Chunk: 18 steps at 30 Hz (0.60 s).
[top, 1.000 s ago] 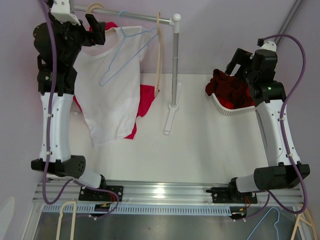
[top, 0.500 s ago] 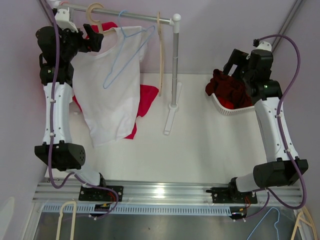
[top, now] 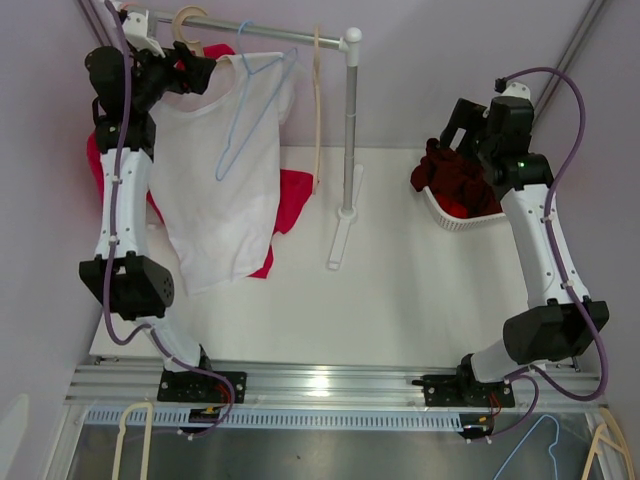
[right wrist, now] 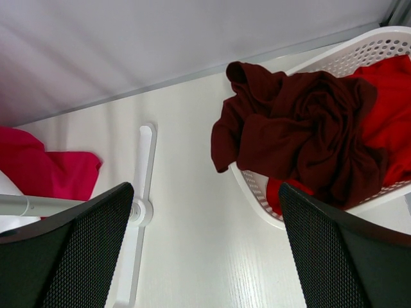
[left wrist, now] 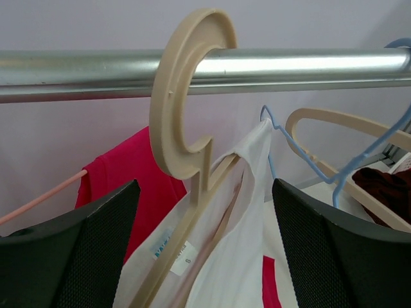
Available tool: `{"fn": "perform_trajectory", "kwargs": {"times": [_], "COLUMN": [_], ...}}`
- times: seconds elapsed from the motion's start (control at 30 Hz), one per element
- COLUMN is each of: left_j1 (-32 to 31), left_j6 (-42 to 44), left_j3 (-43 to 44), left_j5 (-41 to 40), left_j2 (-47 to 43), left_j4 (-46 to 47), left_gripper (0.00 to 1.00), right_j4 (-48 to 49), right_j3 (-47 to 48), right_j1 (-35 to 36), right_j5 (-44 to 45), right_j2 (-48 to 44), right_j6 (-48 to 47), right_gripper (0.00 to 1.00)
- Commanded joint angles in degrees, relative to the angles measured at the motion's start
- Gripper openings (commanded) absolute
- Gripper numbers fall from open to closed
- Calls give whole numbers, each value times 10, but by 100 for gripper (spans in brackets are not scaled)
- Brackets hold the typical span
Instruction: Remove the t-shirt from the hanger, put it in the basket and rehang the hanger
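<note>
- The white bench carries a clothes rack, and its steel rail runs across the far left corner.
- The white t-shirt is still on its hanger. It hangs from the left end of the rail, with its hem draped down onto the bench.
- A pink garment hangs behind the shirt.
- A white basket sits at the far right of the bench, and a dark red garment spills over its rim.
- The beige hanger has its round hook over the rail. The shirt's collar is gathered around its neck.
- My left jaws stand wide just below the rail, one finger on each side of the hanger's neck, gripping nothing.
- My right jaws are spread wide and empty above the bench, just beside the basket.
</note>
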Motion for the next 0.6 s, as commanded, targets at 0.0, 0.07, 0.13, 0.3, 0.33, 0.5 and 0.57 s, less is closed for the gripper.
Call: {"fn": "perform_trajectory", "kwargs": {"times": [0.0,0.07,0.13,0.3,0.33,0.5,0.57], "left_j1": [6,6,6,6,6,6,6], "left_j6": [-12,-14,-23,-38,-40,-47,-52], "left_j3": [33,37,42,101,112,128,129], "left_j5": [3,4,5,27,27,37,46], "left_j2": [9,15,26,59,63,75,77], "left_j4": [62,72,89,55,50,44,49], "left_gripper": [88,83,74,44,40,29,22], "right_j4": [21,22,23,24,24,25,24], "right_j3": [29,31,35,38,38,37,36], "right_j1": [3,3,2,3,3,4,4], "right_j5": [3,3,3,0,0,-3,-4], "right_j2": [6,10,14,25,27,29,28], "right_j6": [-9,-11,-13,-12,-12,-11,-11], "right_gripper": [100,100,99,99,99,100,99]}}
